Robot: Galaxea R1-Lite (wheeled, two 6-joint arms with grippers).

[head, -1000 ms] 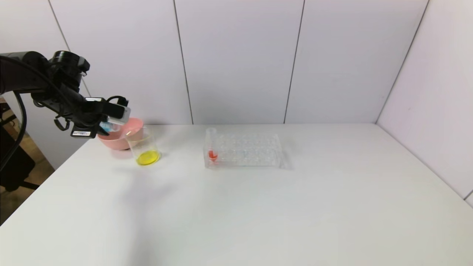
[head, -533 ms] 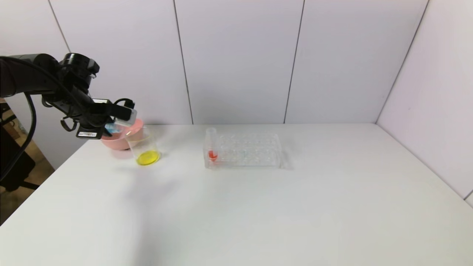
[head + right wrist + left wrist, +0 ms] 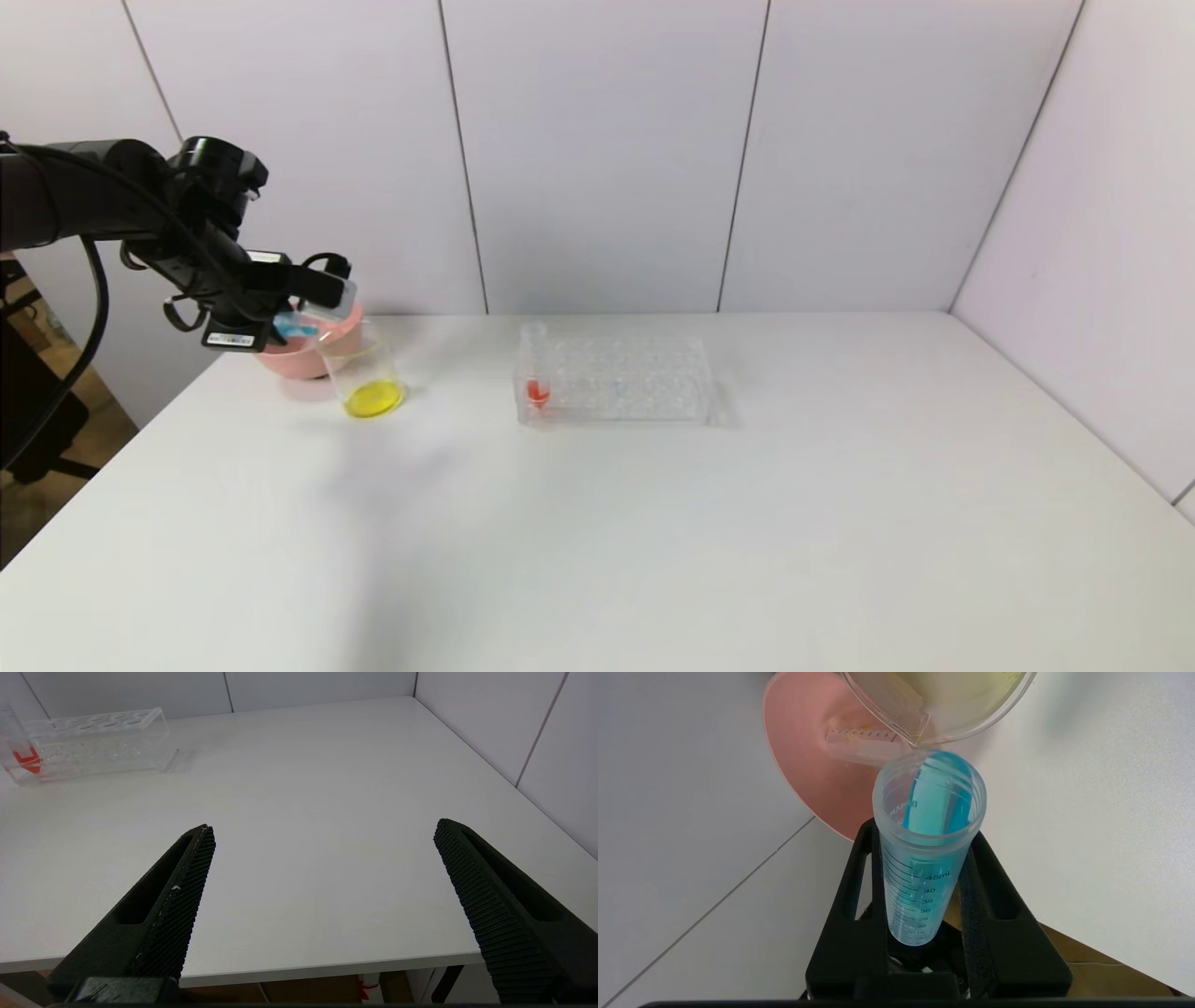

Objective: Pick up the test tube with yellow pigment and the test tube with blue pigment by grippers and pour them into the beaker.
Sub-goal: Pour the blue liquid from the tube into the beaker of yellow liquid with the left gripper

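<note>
A white table fills the head view, with pale wall panels behind its far edge and along its right edge. Near the middle of the far edge stands a clear rack with many holes; a tube with red liquid stands upright in the rack's left end.

By the far left corner sits a pink bowl. In the left wrist view an empty clear tube with yellowish traces lies on its side inside the bowl. Just in front of the bowl, on its right side, stands the beaker, upright, with a layer of yellow liquid across its bottom.

The left gripper hangs above the bowl at the far left corner, just beside the beaker's rim, reaching in from the left edge. Its black fingers are clamped on the lower part of the blue tube, one on each side. The tube is tipped towards the beaker, blue liquid has run up its wall nearly to the open mouth, and the mouth sits right by the beaker's spout.

The right gripper hovers low over the near right part of the table, well apart from everything, its fingers spread wide and holding nothing.
</note>
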